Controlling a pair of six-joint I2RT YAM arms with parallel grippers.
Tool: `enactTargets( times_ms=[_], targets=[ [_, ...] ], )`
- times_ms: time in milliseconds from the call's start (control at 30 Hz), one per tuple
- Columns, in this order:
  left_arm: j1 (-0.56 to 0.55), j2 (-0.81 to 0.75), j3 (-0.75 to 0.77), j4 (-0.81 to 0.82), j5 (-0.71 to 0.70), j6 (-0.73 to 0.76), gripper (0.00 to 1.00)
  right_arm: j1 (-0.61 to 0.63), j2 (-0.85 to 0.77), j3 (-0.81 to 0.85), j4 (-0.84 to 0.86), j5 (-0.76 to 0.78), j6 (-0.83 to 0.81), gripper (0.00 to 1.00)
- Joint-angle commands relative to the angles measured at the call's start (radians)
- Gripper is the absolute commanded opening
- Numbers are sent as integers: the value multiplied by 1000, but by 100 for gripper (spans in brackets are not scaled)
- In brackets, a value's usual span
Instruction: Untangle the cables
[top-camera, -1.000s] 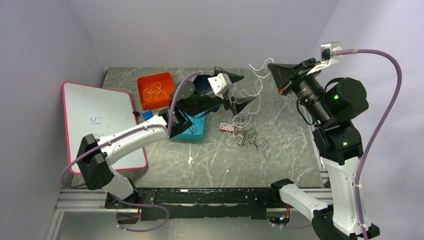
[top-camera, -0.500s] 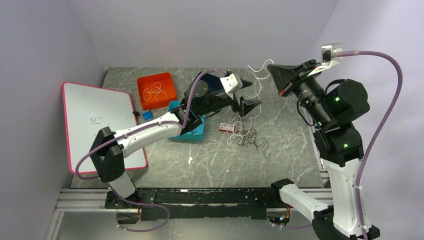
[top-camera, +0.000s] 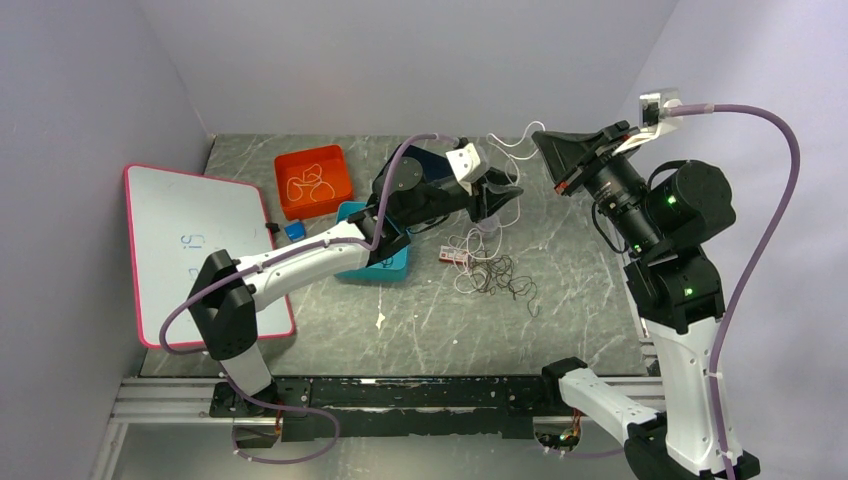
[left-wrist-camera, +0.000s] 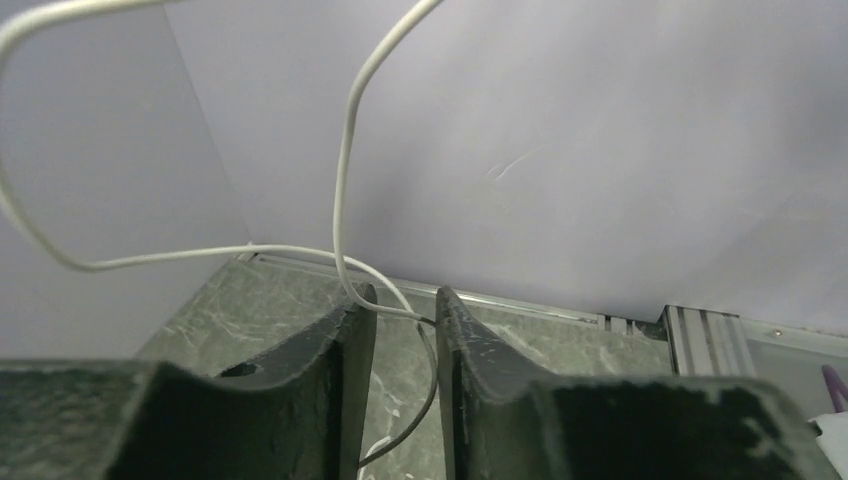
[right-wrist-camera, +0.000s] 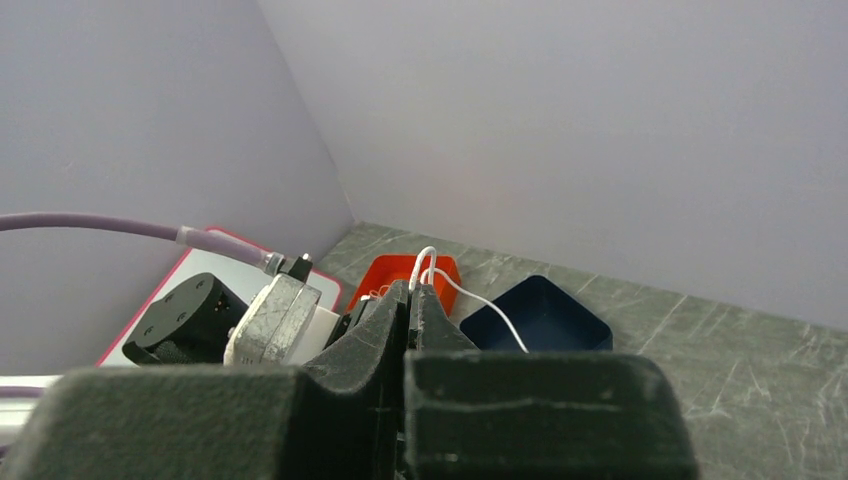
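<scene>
Right gripper (right-wrist-camera: 411, 292) jaws pinch the white cable (left-wrist-camera: 341, 180) above the tangle (top-camera: 495, 272). Left gripper (left-wrist-camera: 402, 305) jaws narrowly spread around it, nearer the tangle.

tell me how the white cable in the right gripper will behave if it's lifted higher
Probably floppy: the white cable sags in loose loops from the right gripper. Likely light, since a fingertip pinch holds it. It may drag the tangle along, as strands seem to run down into it.

Table (top-camera: 450, 335) — cables (top-camera: 497, 275), whiteboard (top-camera: 190, 240), orange tray (top-camera: 312, 183)
</scene>
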Motion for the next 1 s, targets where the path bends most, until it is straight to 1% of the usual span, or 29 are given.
enactTargets(
  times_ms=[0,133,167,367,433,500,600,833,967],
  targets=[
    [-8,-2,35,5,28,-4,28,-4,-17,-8,29,-7,7,0],
    [-8,-12,30,-21,26,0,10,-4,-20,-13,32,-3,7,0],
    [-8,-17,28,-28,22,1,8,-5,-23,-14,33,-2,7,0],
    [10,-65,22,-111,-12,-11,7,-4,-35,-40,46,0,8,1],
    [33,-99,15,-124,-8,-35,7,-4,-39,-50,50,-2,7,6],
    [60,-135,14,-140,-11,-51,7,-4,-43,-61,54,-3,7,13],
    [96,-187,30,-177,-25,-55,7,-4,-53,-83,62,-3,6,22],
    [212,-238,150,-390,-43,-52,7,-5,-86,-157,72,3,11,37],
    [309,-253,207,-510,-62,-49,7,-4,-111,-201,67,13,8,42]
  ],
)
